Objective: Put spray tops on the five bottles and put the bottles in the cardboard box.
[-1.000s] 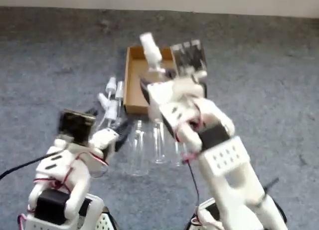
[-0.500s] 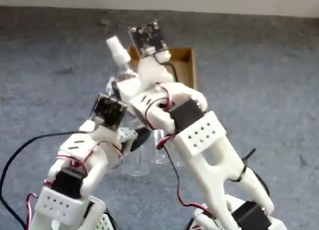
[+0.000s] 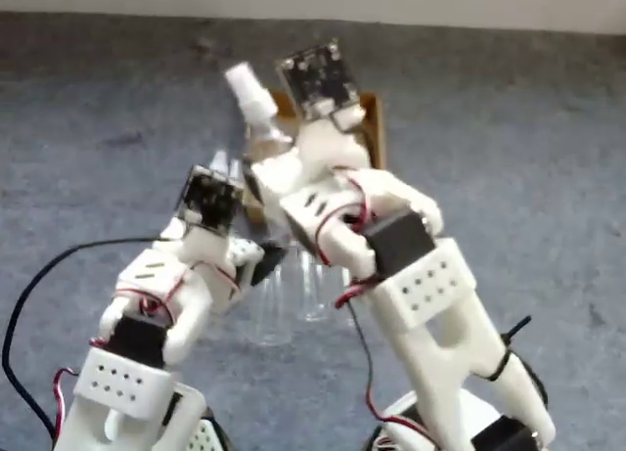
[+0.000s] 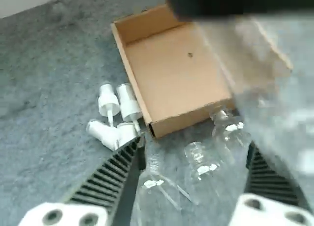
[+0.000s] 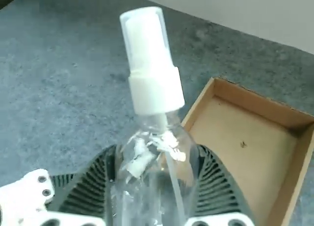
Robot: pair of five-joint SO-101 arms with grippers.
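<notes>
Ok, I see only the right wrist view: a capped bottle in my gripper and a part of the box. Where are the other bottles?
Observer: Apart from your capped bottle, at least three uncapped bottles are on the carpet just outside the cardboard box's short wall, on the side toward the arms.
Operator: And the loose spray tops?
Observer: Four spray tops lie together on the carpet beside the box's long wall, on the left arm's side.
Operator: Is the left gripper free?
Observer: Yes, the left gripper is open above the uncapped bottles and holds nothing.
</notes>
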